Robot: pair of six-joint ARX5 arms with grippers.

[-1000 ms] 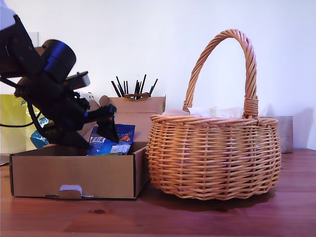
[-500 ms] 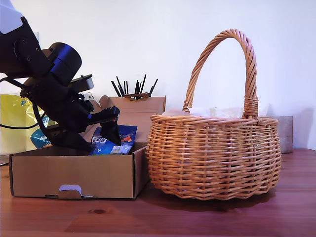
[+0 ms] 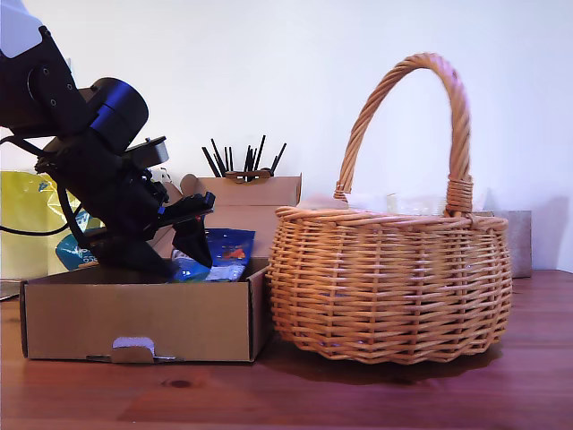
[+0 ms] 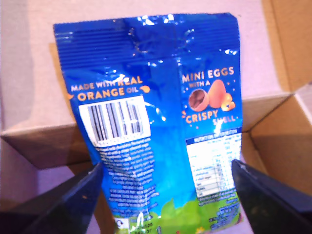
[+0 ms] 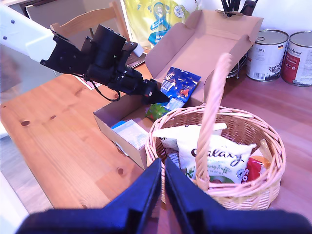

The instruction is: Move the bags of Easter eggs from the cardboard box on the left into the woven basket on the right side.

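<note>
My first gripper (image 4: 165,195) reaches into the cardboard box (image 3: 134,318), jaws spread either side of the blue Mini Eggs bag (image 4: 156,122). My second gripper (image 5: 163,190) hangs above the woven basket (image 5: 214,195), jaws together

Two tins (image 5: 278,54) on wooden table (image 5: 58,156); yellow pack (image 5: 156,17) behind.

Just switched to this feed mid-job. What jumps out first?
The big woven basket with its tall arched handle fills the exterior view's right, already holding several sweet bags. At that view's left, my first end effector reaches into the open cardboard box, its fingers either side of a blue Mini Eggs bag leaning on the raised lid. My second end effector hangs shut above the basket's near rim.
</note>
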